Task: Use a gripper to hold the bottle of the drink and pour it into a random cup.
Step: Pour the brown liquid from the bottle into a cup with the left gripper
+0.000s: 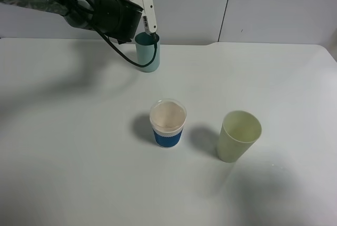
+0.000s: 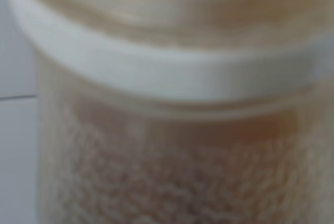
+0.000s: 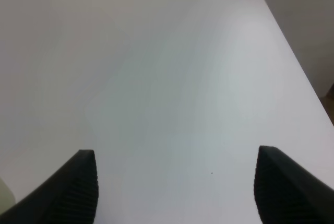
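The left gripper (image 1: 141, 28) hangs at the mouth of the teal cup (image 1: 148, 57) at the far side of the table (image 1: 73, 141). Its fingers are out of sight, yet the bottle (image 2: 172, 78) fills its wrist view, blurred and close, clamped there, with brown drink (image 2: 245, 130) below the white neck ring. The right gripper (image 3: 175, 192) is spread wide above the white table, only its surface showing between the black fingers (image 3: 68, 192)
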`<state>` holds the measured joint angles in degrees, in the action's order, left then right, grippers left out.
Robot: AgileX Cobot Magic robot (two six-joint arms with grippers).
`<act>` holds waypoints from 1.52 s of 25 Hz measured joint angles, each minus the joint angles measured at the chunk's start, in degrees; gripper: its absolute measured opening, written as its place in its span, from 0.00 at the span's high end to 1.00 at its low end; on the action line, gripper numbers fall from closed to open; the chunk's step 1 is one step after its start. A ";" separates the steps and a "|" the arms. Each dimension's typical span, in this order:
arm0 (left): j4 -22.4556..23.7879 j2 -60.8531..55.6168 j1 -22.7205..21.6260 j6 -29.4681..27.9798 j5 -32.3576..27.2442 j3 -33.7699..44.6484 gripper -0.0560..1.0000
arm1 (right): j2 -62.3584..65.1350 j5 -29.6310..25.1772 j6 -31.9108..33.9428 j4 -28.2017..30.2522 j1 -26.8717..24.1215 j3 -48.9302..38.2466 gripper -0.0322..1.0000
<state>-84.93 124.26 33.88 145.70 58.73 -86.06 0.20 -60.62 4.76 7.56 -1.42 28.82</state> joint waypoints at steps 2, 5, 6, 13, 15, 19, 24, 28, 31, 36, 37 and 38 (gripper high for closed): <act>0.61 0.00 0.00 0.06 0.00 0.00 0.61 | 0.00 0.00 0.00 0.00 0.00 0.00 0.35; 0.94 0.13 0.00 0.34 -0.05 0.00 0.61 | 0.00 0.00 0.00 0.00 0.00 0.00 0.35; 0.99 0.13 0.00 0.49 -0.05 0.00 0.61 | 0.00 0.00 0.00 0.00 0.00 0.00 0.35; 1.41 0.13 0.00 0.67 0.33 0.11 0.61 | 0.00 0.00 0.00 0.00 0.00 0.00 0.35; 1.59 0.13 0.00 0.95 1.04 0.60 0.61 | 0.00 0.00 0.00 0.00 0.00 0.00 0.35; 1.19 0.20 -0.76 2.03 1.22 1.90 0.61 | 0.00 0.00 0.00 0.00 0.00 0.00 0.35; 1.00 0.20 -1.01 2.23 1.44 2.54 0.61 | 0.00 0.00 0.00 0.00 0.00 0.00 0.35; 1.00 0.20 -1.01 2.42 1.44 2.57 0.61 | 0.00 0.00 0.00 0.00 0.00 0.00 0.35; 1.05 0.20 -1.01 2.44 1.44 2.57 0.61 | 0.00 0.00 0.00 0.00 0.00 0.00 0.35; 2.04 0.20 -1.01 2.61 1.44 2.57 0.61 | 0.00 0.00 0.00 0.00 0.00 0.00 0.35; 2.44 0.20 -1.01 2.61 1.44 2.57 0.61 | 0.00 0.00 0.00 0.00 0.00 0.00 0.35; 2.61 0.20 -1.01 2.61 1.44 2.57 0.61 | 0.00 0.00 0.00 0.00 0.00 0.00 0.35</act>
<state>-82.32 124.46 32.88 148.31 60.18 -83.49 0.20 -60.62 4.76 7.56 -1.42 28.82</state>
